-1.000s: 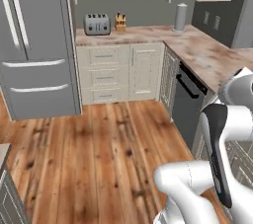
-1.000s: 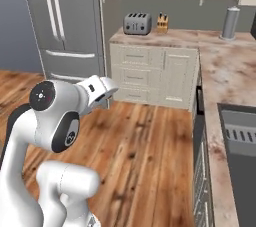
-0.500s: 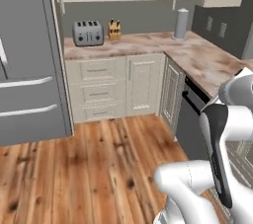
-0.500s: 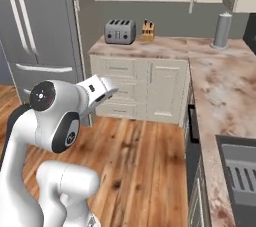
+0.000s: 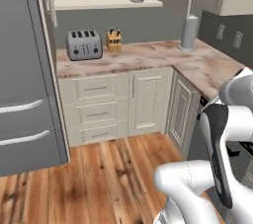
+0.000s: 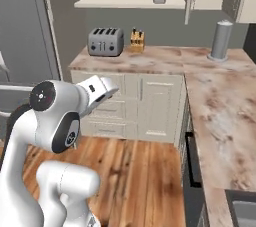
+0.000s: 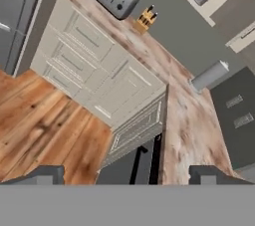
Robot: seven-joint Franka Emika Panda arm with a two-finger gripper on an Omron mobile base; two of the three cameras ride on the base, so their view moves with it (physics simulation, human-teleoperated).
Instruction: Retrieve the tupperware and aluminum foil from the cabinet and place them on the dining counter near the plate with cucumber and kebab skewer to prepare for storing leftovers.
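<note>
So the gripper (image 7: 127,175) sits empty, fingers spread wide; I'd line up squarely on the cabinet (image 5: 106,3) shelf, upper centre, before reaching.

Toaster (image 5: 84,44) left of knife block (image 5: 114,41), on counter (image 5: 148,55)

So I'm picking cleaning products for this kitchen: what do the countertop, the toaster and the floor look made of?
The countertop looks like polished pink-brown marble or a stone imitation, going by its mottled veining. The toaster looks like brushed grey metal with a dull sheen. The floor looks like varnished wood planks with visible grain and knots.
</note>
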